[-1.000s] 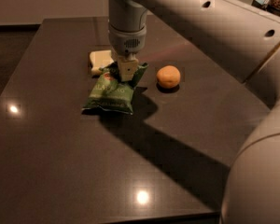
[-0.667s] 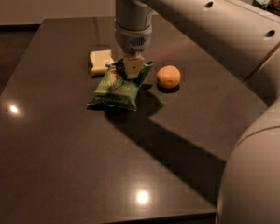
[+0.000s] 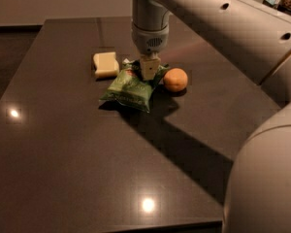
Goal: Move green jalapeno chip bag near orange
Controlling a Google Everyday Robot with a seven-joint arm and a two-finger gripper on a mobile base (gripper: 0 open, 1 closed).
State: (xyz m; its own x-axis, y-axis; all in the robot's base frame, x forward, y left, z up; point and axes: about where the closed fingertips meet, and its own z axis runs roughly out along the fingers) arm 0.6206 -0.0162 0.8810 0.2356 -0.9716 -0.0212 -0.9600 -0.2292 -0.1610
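On the left of the dark table (image 3: pixel 63 154): pale yellow block (image 3: pixel 105 64), lying flat, just beside the bag's upper-left corner. Cannot tell whether they touch. Not a task item.

Centre: green jalapeno chip bag (image 3: pixel 128 87), lying between block and orange. Claw (image 3: pixel 149 70) comes straight down from the arm above and is clenched on the bag's upper-right end. That end is raised; the lower end appears to rest on the table, with shadow beneath.

Right: orange (image 3: pixel 175 79), on the table just beside the claw and the bag's raised end. No gap shows between bag and orange, apparently they touch.

Step in hand (judgement): setting the bag down, as it is already close to the orange.
- Lower the held end straight down, with no sweep to the right, since the round fruit would likely roll at a nudge.
- Let go only once the bag lies flat.
- Withdraw vertically so the foil does not drag along.

Bag appearance: crinkly green foil, puffed and creased. Pale lettering is not legible, and there is a small red mark near the top. Probably light and slippery on this glossy table.
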